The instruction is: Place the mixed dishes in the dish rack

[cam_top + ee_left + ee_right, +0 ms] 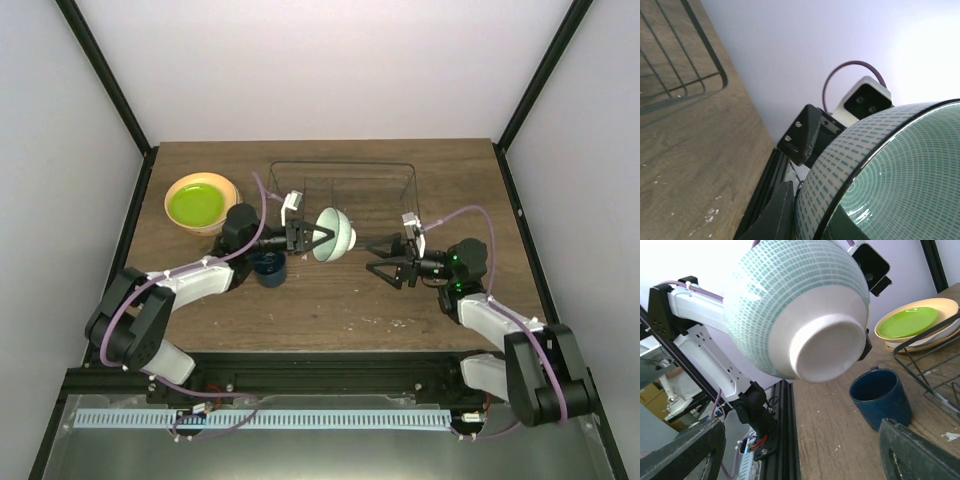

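My left claw (310, 238) grips the rim of the bowl (337, 233), held sideways off the tabletop (330, 310); my right claw (378, 257), wide open, should seat squarely before I release.

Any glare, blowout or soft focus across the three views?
Top external: even light and sharp, though the rack barely shows against the table. Left wrist: wall blown out at upper right; the bowl crowds the lower right. Right wrist: upper left washed white, own fingers blurred dark at the bottom, mug crisp.
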